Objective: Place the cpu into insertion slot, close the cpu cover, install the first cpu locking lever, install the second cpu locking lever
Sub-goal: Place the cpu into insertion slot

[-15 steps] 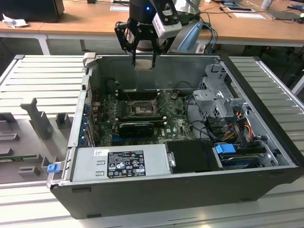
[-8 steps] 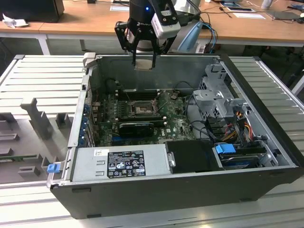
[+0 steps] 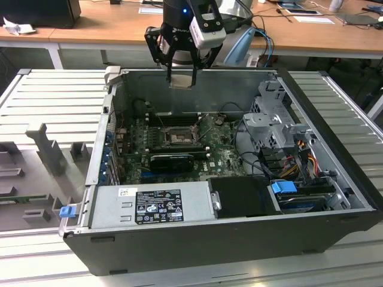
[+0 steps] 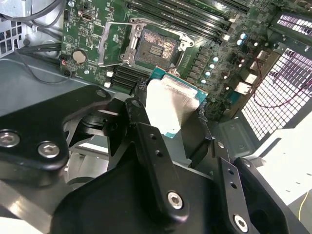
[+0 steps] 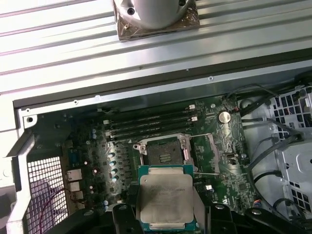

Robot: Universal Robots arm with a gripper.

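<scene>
There is one gripper (image 3: 181,76), and its two black metal fingers (image 4: 146,141) pinch one cpu (image 3: 181,82) by two opposite edges. In the exterior view the gripper hangs above the far wall of one open computer case (image 3: 335,149), so the cpu is in the air and well apart from the board below. In both wrist views the cpu (image 5: 165,197) is a flat square chip with a dull silver metal top and a thin green border around it.

There is one insertion slot (image 3: 179,139), in the middle of the green board (image 3: 224,156). It is a square black socket (image 5: 163,150) with a metal rim, and its inside is uncovered, with a fine grainy field of contacts (image 4: 156,48). The cpu cover (image 4: 132,46) seems to stand lifted at one edge of the slot and shows almost edge-on, as a narrow grey metal strip.

Beside the slot lie four long black memory slots (image 5: 146,124), all parallel. One round shiny coin battery (image 5: 224,116) sits on the board. In the exterior view one black ribbed heatsink (image 3: 172,160) lies just in front of the slot, and one grey metal power box (image 3: 119,206) with a dark label fills the near side of the case. Two blue plastic tabs show there, one (image 3: 67,211) at the near corner on the exterior view's left and one (image 3: 284,186) to the right of it. The case rests on a ribbed metal table (image 3: 54,89).
</scene>
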